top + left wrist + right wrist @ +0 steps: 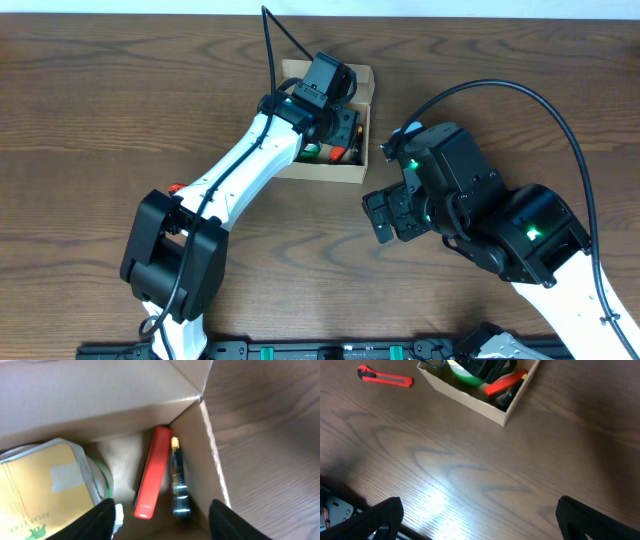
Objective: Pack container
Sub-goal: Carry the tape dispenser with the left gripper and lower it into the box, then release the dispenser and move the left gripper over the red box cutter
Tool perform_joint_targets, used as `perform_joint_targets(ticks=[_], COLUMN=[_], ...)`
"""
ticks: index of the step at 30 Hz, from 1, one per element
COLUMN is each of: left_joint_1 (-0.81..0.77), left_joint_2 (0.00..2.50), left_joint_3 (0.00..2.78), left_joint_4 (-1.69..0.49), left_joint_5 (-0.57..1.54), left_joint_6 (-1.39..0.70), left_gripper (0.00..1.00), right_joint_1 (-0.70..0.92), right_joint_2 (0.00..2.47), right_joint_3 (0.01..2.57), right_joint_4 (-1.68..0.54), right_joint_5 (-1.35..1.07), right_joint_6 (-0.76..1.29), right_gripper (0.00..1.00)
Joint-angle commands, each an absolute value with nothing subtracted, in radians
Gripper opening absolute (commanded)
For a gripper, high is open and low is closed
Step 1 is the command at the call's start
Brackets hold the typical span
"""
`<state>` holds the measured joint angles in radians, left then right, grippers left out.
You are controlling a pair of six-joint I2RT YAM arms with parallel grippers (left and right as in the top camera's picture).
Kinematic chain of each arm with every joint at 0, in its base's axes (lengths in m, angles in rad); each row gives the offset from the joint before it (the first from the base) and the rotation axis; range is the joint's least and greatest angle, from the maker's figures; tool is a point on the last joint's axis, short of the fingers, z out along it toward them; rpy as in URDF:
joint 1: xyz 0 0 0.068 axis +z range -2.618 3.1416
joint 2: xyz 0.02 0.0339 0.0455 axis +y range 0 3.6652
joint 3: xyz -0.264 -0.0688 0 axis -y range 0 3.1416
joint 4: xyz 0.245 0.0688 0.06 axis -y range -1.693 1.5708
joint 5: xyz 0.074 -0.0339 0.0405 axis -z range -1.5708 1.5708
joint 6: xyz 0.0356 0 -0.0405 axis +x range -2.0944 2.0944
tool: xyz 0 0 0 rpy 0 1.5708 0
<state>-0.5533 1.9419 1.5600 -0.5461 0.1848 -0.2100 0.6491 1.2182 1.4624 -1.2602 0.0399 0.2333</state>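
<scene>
The container is a tan cardboard box (330, 172) at the table's upper middle; it also shows in the right wrist view (470, 397). My left gripper (345, 135) is open and is held above it. In the left wrist view (162, 520) the fingers straddle a red flat tool (152, 472) and a dark metal tool (177, 485) by the box's right wall (200, 465). A flat, square yellow packet (40, 495) with a green roll beneath lies at the left. My right gripper (385, 215) is open and empty over bare table right of the box (477, 520).
A red utility knife (385, 376) lies on the wooden table left of the box; the overhead view shows only a red bit of it (176, 188) behind the left arm. The left arm crosses the table's left middle.
</scene>
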Motion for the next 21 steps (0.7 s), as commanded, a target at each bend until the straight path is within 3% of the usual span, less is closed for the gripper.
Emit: perform_joint_targets(ticks=[1, 10, 21], left_joint_1=[-0.55, -0.476, -0.134], left_joint_2=[1.929, 1.755, 1.599], left_joint_3=[1.596, 1.67, 1.669], left_joint_4=[-0.586, -0.693, -0.91], left_joint_5=[0.192, 0.191, 0.246], left_joint_6=[-0.206, -0.206, -0.206], left_gripper=[0.54, 0.5, 0.41], right_joint_1=[0.643, 0.643, 0.643], right_joint_2=[1.217, 1.217, 1.217], right_joint_3=[1.462, 1.462, 1.462], right_joint_4=[-1.261, -1.261, -1.261], right_joint_5=[0.04, 0.04, 0.04], right_joint_6=[0.223, 0.223, 0.223], right_gripper=[0.99, 0.99, 0.99])
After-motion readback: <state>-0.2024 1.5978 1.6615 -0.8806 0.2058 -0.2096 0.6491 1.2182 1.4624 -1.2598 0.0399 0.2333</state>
